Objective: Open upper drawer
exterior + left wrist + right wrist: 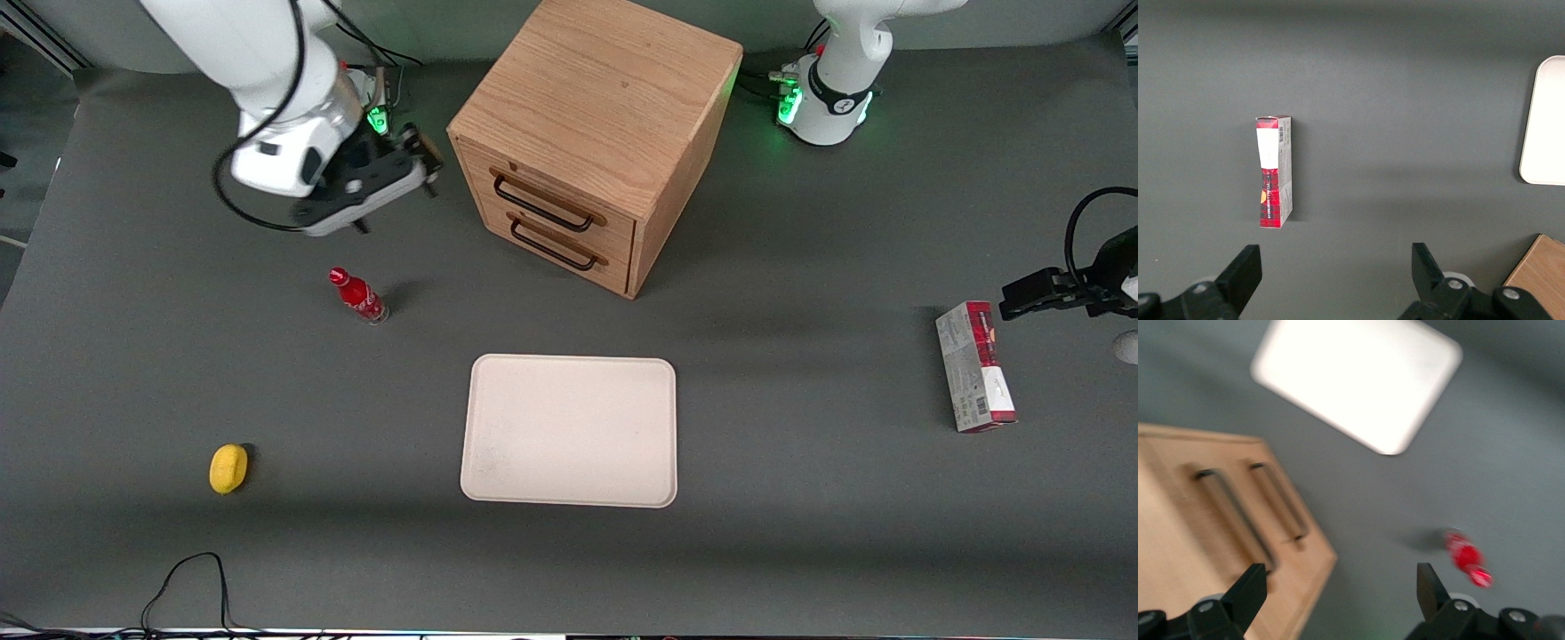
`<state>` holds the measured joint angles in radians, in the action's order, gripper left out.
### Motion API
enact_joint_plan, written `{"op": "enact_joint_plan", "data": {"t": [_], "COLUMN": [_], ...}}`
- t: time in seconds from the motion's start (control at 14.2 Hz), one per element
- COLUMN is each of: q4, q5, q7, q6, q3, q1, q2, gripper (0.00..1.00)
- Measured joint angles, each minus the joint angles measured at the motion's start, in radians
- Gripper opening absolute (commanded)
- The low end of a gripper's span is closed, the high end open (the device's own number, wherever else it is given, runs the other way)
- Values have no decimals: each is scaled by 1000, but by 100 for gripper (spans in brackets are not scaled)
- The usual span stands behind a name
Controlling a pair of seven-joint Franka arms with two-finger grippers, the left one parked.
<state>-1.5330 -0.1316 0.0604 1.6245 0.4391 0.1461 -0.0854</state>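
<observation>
While upper light-oak drawer (544, 197) sits shut, black 2-finger gripper (391, 182) hovers beside boxy wooden cabinet (594, 98), fingers wide apart, empty. Align across thin black wire handle (542, 206), not lower drawer (558, 246); pull straight.

so there's a cream tray (569, 431) mid-table, a little red bottle (358, 296) standing up, a yellow lemon-ish thing (228, 468) nearer the front camera, and a red-and-grey carton (974, 365) lying toward the parked arm's end.

One wooden cabinet (594, 133) with two drawers: the upper drawer (551, 196) and a lower drawer (556, 240). One cream tray (569, 431), one red bottle (358, 296), one yellow lemon-like object (228, 468), one red carton (975, 365), two open-fingered grippers (391, 191).
</observation>
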Motion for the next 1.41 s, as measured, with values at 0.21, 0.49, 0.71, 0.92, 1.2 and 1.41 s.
{"op": "enact_joint_plan", "data": {"t": [0.21, 0.49, 0.71, 0.92, 1.2, 1.41], "q4": [25, 28, -20, -146, -245, -282], "q5": [-124, -140, -140, -140, -140, -139], "q7": [-124, -222, -315, -403, -445, -449], "q6": [-2, -10, 15, 146, 255, 301], "q3": [65, 123, 127, 127, 127, 128], "q1": [1, 6, 8, 8, 8, 8], "q2": [-65, -116, -132, -143, -153, -153], "gripper": [100, 100, 100, 100, 100, 100]}}
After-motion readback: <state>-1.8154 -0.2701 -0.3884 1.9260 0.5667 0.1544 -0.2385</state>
